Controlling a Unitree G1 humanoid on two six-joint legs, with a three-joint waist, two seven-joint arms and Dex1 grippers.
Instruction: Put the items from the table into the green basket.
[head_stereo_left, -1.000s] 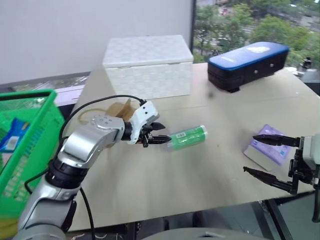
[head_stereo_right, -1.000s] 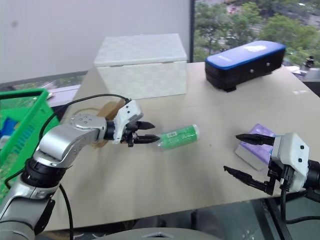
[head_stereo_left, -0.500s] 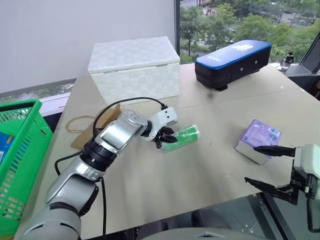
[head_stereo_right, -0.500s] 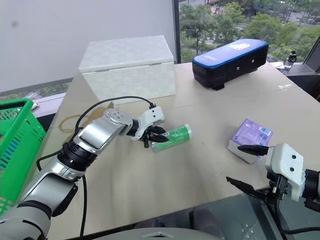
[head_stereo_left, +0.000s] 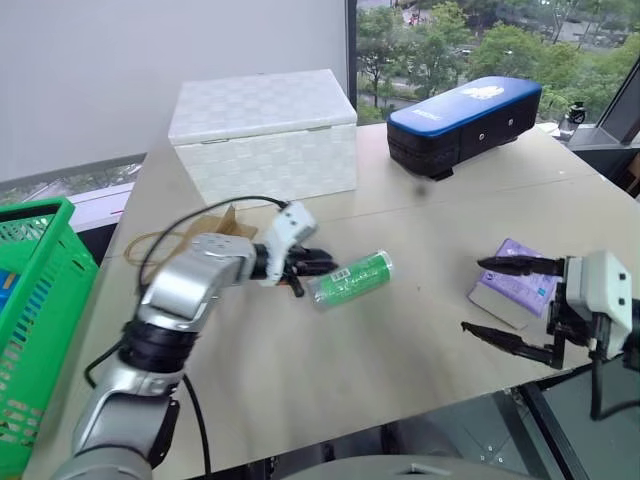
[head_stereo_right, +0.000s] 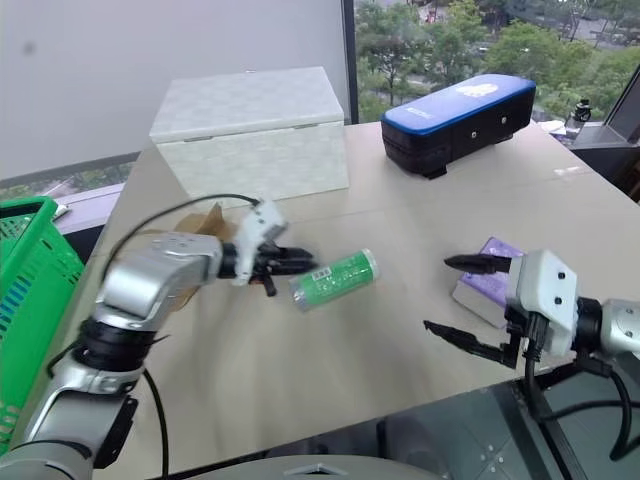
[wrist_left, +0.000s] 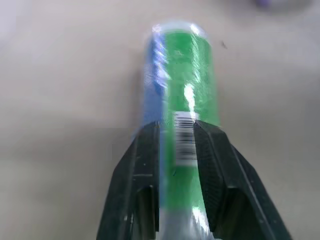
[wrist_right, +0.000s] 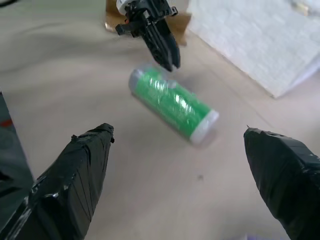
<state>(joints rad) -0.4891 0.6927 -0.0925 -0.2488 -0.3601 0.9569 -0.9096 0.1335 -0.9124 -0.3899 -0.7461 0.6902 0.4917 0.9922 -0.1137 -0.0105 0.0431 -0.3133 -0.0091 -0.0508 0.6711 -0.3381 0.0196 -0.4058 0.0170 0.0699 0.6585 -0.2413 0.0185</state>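
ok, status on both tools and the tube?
Left tool at the end of the green tube, grip unconfirmed. Right tool open by lilac pack. Tube on table.

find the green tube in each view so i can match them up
Left eye: green tube at table centre.
Right eye: centre, slightly left.
Left wrist: upright through the middle, between the left tool's fingers.
Right wrist: centre, lying diagonally.
Shared landmark: the left tool at the tube's end.

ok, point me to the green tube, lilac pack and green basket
green tube (head_stereo_left: 352, 279), left eye view, middle of its label
lilac pack (head_stereo_left: 522, 283), left eye view, its top face
green basket (head_stereo_left: 40, 207), left eye view, its far rim
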